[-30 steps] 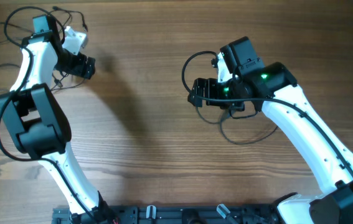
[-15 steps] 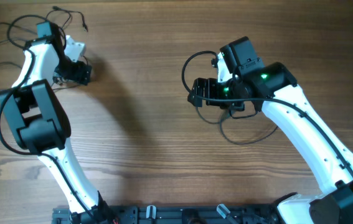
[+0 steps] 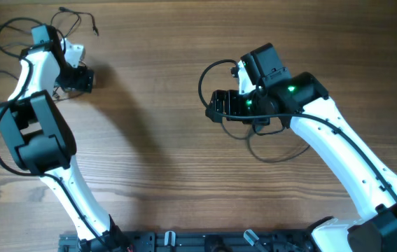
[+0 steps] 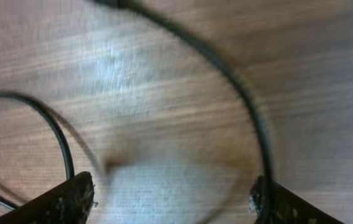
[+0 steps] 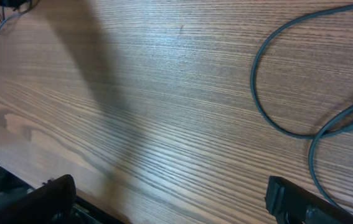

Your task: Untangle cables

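Both are white shells with chunky black joints. The right arm (image 3: 338, 148) has a green light (image 3: 290, 89) glowing at the wrist (two dots, really), the left arm (image 3: 33, 75) is the same colours, and the left gripper (image 4: 176, 200) has scuffed black tips.

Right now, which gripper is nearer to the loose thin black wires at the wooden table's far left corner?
Left. The left gripper hovers right beside those thin black wires; the right gripper is far across the wooden table, near a separate black cable loop.
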`<state>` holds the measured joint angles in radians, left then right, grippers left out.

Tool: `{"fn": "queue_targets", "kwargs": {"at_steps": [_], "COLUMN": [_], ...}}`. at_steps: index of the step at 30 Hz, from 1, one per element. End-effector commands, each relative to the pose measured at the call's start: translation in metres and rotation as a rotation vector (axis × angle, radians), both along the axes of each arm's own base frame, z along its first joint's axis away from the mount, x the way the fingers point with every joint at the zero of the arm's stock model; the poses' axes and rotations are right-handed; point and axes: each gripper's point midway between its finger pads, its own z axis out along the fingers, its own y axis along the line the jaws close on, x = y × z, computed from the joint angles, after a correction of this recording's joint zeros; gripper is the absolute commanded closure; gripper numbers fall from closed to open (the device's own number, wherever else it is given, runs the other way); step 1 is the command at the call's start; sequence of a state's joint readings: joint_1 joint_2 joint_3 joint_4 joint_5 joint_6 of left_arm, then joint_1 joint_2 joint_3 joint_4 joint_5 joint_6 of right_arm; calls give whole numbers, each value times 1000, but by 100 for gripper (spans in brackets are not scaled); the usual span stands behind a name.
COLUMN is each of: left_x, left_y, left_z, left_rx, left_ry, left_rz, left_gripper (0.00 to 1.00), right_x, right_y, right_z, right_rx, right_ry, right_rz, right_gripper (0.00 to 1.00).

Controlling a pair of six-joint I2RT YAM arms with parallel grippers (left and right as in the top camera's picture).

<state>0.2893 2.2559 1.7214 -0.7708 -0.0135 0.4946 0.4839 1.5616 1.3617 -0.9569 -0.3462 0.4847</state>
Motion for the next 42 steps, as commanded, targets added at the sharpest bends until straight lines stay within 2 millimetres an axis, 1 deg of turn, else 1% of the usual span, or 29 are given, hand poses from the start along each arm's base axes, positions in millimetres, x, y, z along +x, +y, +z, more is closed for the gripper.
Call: {"fn": "queue_targets", "kwargs": {"at_steps": [1, 4, 5, 6, 7, 9, 11, 13, 15, 18, 21, 25, 29, 31, 33, 37, 39, 42], "left_x": [20, 36, 40, 44, 47, 49, 46, 37, 26, 8, -17, -41, -55, -57, -57, -61, -65, -67], "left_y": [-20, -33, -36, -34, -30, -16, 4, 33, 54, 86, 123, 158, 178, 188, 193, 211, 219, 225], "left_z": [55, 93, 105, 116, 125, 135, 136, 128, 119, 106, 89, 69, 57, 54, 51, 35, 27, 14], "left_rx": [-69, -139, -150, -148, -137, -101, -58, -16, -2, -19, -51, -84, -83, -77, -68, 23, 31, -5], "left_ry": [-163, -298, -338, -373, -402, -435, -433, -410, -385, -358, -333, -318, -302, -314, -321, -311, -325, -345], "left_rz": [-39, -84, -94, -80, -54, 10, 86, 208, 308, 452, 625, 787, 835, 850, 855, 897, 1000, 1113], "left_gripper": [15, 14, 12, 6, 0, 0, 0, 0, 0, 0, 0, 0, 0, 0, 0, 0, 0, 0], "right_x": [-1, -1, -1, 0, 0, 0, 0, 0, 0, 0, 0, 0, 0, 0, 1, 2, 2, 1], "right_y": [1, 2, 2, 2, 2, 2, 2, 2, 2, 2, 2, 2, 2, 2, 2, 2, 2, 2], "right_z": [-11, -10, -10, -10, -10, -10, -10, -10, -10, -10, -10, -10, -10, -10, -10, -10, -10, -10], "right_rx": [-18, -17, -16, -15, -15, -16, -16, -16, -16, -16, -16, -19, -18, -18, -17, -14, -14, -15], "right_ry": [15, 12, 10, 8, 7, 7, 8, 7, 5, 6, 7, 5, 6, 6, 4, 1, 1, 1], "right_rz": [15, 16, 16, 16, 15, 17, 17, 18, 17, 17, 17, 16, 16, 16, 16, 13, 13, 13], "right_gripper": [0, 0, 0, 1, 0, 0, 0, 0, 0, 0, 0, 0, 0, 0, 1, 0, 0, 0]}}
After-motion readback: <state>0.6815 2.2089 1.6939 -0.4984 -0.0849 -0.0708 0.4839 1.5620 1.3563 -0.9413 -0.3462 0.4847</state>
